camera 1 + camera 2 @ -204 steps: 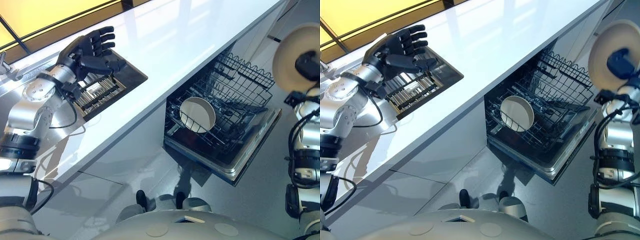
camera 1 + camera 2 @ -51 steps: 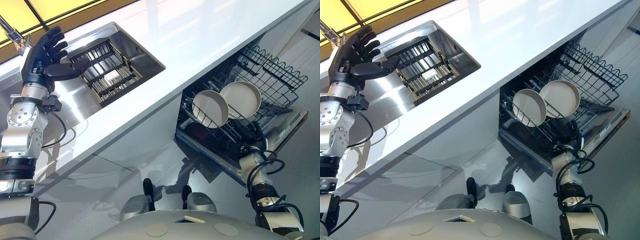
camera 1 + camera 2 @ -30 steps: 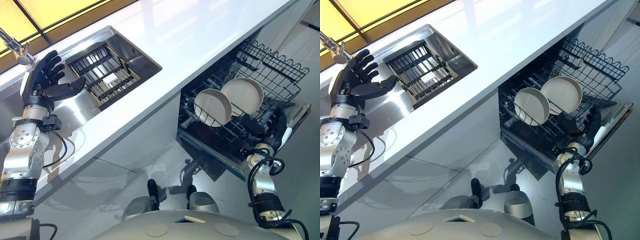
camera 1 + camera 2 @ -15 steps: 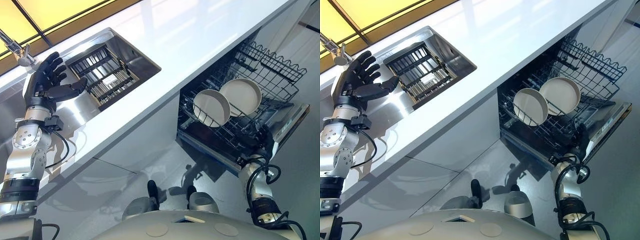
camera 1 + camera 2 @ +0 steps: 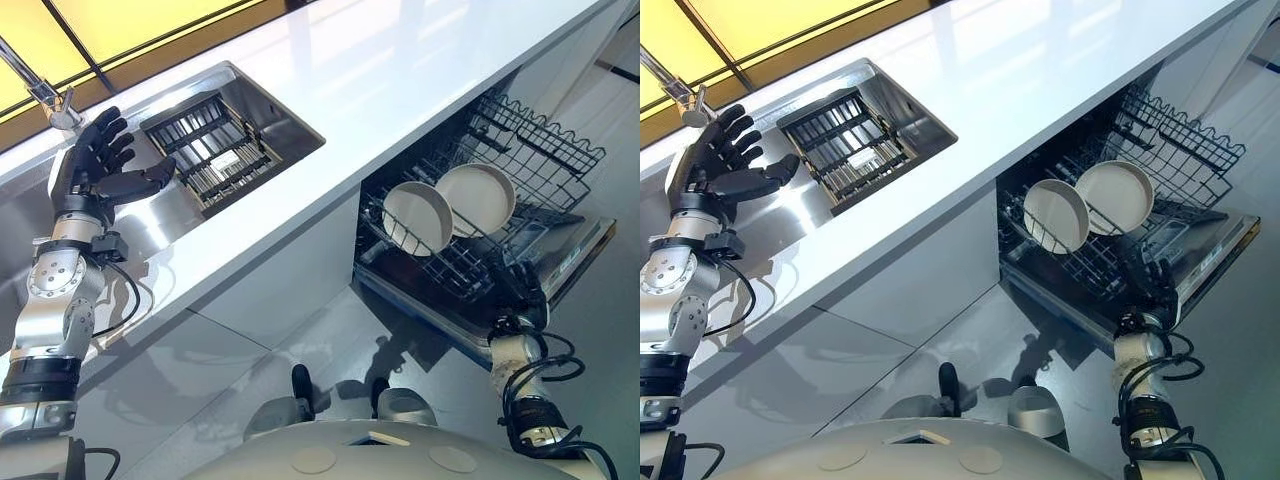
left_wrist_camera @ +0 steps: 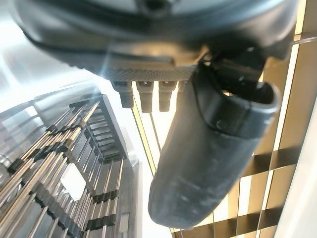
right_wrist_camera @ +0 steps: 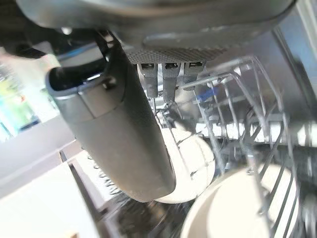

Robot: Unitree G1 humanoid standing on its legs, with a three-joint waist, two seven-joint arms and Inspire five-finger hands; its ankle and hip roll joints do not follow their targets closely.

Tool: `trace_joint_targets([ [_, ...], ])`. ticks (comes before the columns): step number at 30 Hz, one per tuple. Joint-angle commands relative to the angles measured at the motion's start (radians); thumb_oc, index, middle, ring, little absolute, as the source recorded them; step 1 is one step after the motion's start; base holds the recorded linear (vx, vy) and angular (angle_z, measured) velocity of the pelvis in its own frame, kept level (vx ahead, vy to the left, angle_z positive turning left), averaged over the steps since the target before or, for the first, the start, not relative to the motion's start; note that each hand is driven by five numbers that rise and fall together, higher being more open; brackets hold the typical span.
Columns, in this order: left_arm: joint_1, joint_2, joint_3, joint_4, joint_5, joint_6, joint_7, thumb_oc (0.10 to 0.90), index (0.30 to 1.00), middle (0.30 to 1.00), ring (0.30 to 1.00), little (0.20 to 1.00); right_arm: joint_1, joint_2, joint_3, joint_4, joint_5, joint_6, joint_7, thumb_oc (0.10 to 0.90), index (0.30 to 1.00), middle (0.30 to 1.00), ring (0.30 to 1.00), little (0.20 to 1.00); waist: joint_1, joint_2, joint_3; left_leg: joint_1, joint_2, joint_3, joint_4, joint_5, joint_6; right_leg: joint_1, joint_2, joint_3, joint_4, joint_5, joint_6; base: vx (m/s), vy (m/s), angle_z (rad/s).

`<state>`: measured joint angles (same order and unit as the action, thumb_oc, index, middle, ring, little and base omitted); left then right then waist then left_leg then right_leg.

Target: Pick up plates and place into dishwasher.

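Observation:
Two pale round plates stand on edge side by side in the pulled-out dishwasher rack (image 5: pixel 540 150): one nearer the counter (image 5: pixel 418 217), the other (image 5: pixel 478 198) just behind it. They also show past my right thumb (image 7: pixel 124 129) as plate (image 7: pixel 237 208) and plate (image 7: pixel 193 153). My right hand (image 5: pixel 525 285) hangs at the rack's front edge by the door, open, holding nothing. My left hand (image 5: pixel 95 165) is raised over the sink, open with fingers spread, its thumb (image 6: pixel 213 144) straight.
A steel sink (image 5: pixel 290 125) set in the white counter (image 5: pixel 400 70) holds a dark slatted drying rack (image 5: pixel 215 150). A tap (image 5: pixel 45 95) stands behind my left hand. The open dishwasher door (image 5: pixel 585 245) juts out over the grey floor.
The plate my right hand held up earlier now stands in the rack beside the first. That hand let go and sank to the rack's front edge. The left hand moved too.

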<state>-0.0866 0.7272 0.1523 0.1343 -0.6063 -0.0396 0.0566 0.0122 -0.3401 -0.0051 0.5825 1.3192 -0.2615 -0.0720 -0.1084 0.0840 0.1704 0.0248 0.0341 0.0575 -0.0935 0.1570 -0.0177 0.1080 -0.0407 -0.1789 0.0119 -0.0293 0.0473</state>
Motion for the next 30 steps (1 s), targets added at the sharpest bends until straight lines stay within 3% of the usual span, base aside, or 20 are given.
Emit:
trace_joint_targets([
  [1, -0.158, 0.022, -0.014, -0.016, 0.026, -0.127, 0.009, 0.800, 0.900, 0.900, 0.900, 0.900, -0.198, 0.117, 0.233, -0.257, 0.054, 0.084, 0.320, 0.800, 0.900, 0.900, 0.900, 0.900, 0.077, 0.018, -0.030, 0.025, -0.066, 0.001, 0.078, -0.191, -0.001, -0.112, 0.008, -0.011, 0.159, -0.098, 0.052, 0.04, 0.033, 0.03],
  [3, -0.170, 0.008, -0.034, -0.010, 0.036, -0.136, 0.016, 0.800, 0.900, 0.900, 0.900, 0.900, -0.256, 0.111, 0.259, -0.323, 0.043, 0.102, 0.318, 0.800, 0.900, 0.900, 0.900, 0.900, 0.084, 0.013, -0.030, 0.018, -0.069, -0.007, 0.086, -0.193, -0.003, -0.110, 0.011, -0.009, 0.151, -0.096, 0.048, 0.05, 0.044, 0.08],
  [8, -0.237, -0.004, -0.111, -0.017, 0.037, -0.120, 0.060, 0.800, 0.900, 0.900, 0.900, 0.900, -0.531, 0.076, 0.327, -0.396, -0.019, 0.143, 0.178, 0.800, 0.900, 0.900, 0.900, 0.900, 0.116, -0.006, -0.033, 0.004, -0.079, -0.027, 0.107, -0.196, -0.007, -0.096, 0.020, -0.005, 0.115, -0.084, 0.034, 0.06, 0.010, 0.08],
  [9, -0.287, -0.003, -0.150, 0.008, 0.023, -0.116, 0.062, 0.800, 0.900, 0.900, 0.900, 0.900, -0.680, 0.061, 0.348, -0.342, -0.001, 0.190, 0.144, 0.800, 0.900, 0.900, 0.900, 0.900, 0.136, -0.014, -0.038, -0.001, -0.084, -0.039, 0.118, -0.197, -0.009, -0.087, 0.021, -0.009, 0.099, -0.077, 0.027, 0.08, -0.027, -0.01],
  [11, -0.357, -0.005, -0.198, 0.069, 0.001, -0.134, 0.038, 0.800, 0.900, 0.900, 0.900, 0.900, -0.853, 0.034, 0.368, -0.187, -0.005, 0.218, 0.136, 0.800, 0.900, 0.900, 0.900, 0.900, 0.164, -0.024, -0.049, -0.009, -0.087, -0.052, 0.133, -0.198, -0.014, -0.077, 0.023, -0.016, 0.081, -0.072, 0.019, 0.12, -0.030, 0.03],
  [13, -0.390, -0.004, -0.215, 0.091, -0.014, -0.132, 0.020, 0.800, 0.900, 0.900, 0.900, 0.900, -0.923, 0.023, 0.376, -0.094, -0.046, 0.205, 0.129, 0.800, 0.900, 0.900, 0.900, 0.900, 0.177, -0.029, -0.056, -0.011, -0.088, -0.061, 0.135, -0.197, -0.015, -0.071, 0.025, -0.017, 0.068, -0.068, 0.016, 0.11, -0.021, 0.24],
  [15, -0.435, 0.004, -0.247, 0.090, -0.052, -0.127, -0.021, 0.800, 0.900, 0.900, 0.900, 0.900, -1.045, -0.039, 0.400, 0.066, -0.165, 0.150, 0.040, 0.800, 0.900, 0.900, 0.900, 0.900, 0.207, -0.046, -0.078, -0.017, -0.089, -0.085, 0.121, -0.188, -0.016, -0.062, 0.038, -0.013, 0.049, -0.064, 0.010, 0.15, -0.036, 0.27],
  [19, -0.451, 0.005, -0.257, 0.063, -0.071, -0.115, -0.050, 0.800, 0.900, 0.900, 0.900, 0.900, -1.028, -0.100, 0.396, 0.089, -0.335, 0.246, -0.015, 0.800, 0.900, 0.900, 0.900, 0.900, 0.208, -0.052, -0.074, -0.018, -0.088, -0.103, 0.105, -0.178, -0.014, -0.074, 0.046, -0.006, 0.060, -0.061, 0.010, 0.04, -0.035, 0.37],
  [21, -0.440, 0.016, -0.253, 0.015, -0.059, -0.098, -0.070, 0.800, 0.900, 0.900, 0.900, 0.900, -0.950, -0.178, 0.378, 0.115, -0.445, 0.311, -0.033, 0.800, 0.900, 0.900, 0.900, 0.900, 0.196, -0.058, -0.067, -0.010, -0.091, -0.109, 0.093, -0.178, -0.011, -0.078, 0.045, 0.005, 0.054, -0.049, 0.019, 0.02, -0.039, 0.32],
  [26, -0.380, 0.028, -0.230, -0.062, -0.059, -0.100, -0.057, 0.800, 0.900, 0.900, 0.900, 0.900, -0.765, -0.293, 0.323, 0.124, -0.670, 0.316, 0.035, 0.800, 0.900, 0.900, 0.900, 0.900, 0.168, -0.067, -0.045, -0.002, -0.098, -0.096, 0.095, -0.187, -0.003, -0.087, 0.038, 0.028, 0.041, -0.019, 0.038, 0.00, -0.012, 0.03],
  [30, -0.293, 0.040, -0.162, -0.119, -0.049, -0.102, -0.031, 0.800, 0.900, 0.900, 0.900, 0.900, -0.505, -0.340, 0.229, -0.036, -0.743, 0.325, 0.094, 0.800, 0.900, 0.900, 0.900, 0.900, 0.116, -0.072, -0.013, 0.015, -0.100, -0.056, 0.084, -0.190, 0.010, -0.103, 0.031, 0.054, 0.050, -0.001, 0.058, -0.02, -0.007, -0.07],
])
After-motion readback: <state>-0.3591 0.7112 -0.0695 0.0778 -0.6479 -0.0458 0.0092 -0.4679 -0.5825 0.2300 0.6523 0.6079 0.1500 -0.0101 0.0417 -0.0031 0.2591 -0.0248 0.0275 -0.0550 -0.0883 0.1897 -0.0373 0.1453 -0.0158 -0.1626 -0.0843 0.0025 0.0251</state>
